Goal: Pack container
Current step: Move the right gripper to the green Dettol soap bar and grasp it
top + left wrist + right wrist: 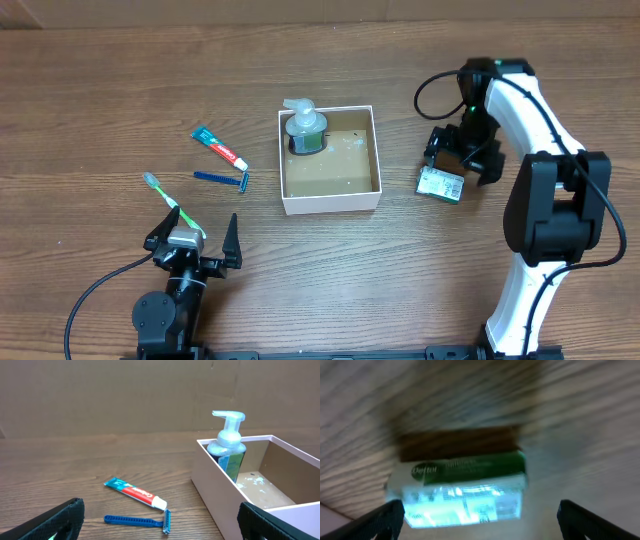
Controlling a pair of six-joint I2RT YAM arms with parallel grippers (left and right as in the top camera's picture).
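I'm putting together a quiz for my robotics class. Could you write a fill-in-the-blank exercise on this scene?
1. The pump bottle stands ____ the box.
2. The razor is ____ in colour.
3. Seen from overhead, the green-and-white packet lies to the ____ of the box.
4. The toothbrush lies nearest the ____ gripper.

Missing words: inside; blue; right; left.

White-shelled right arm (535, 110) with black joints and cable (420, 97)
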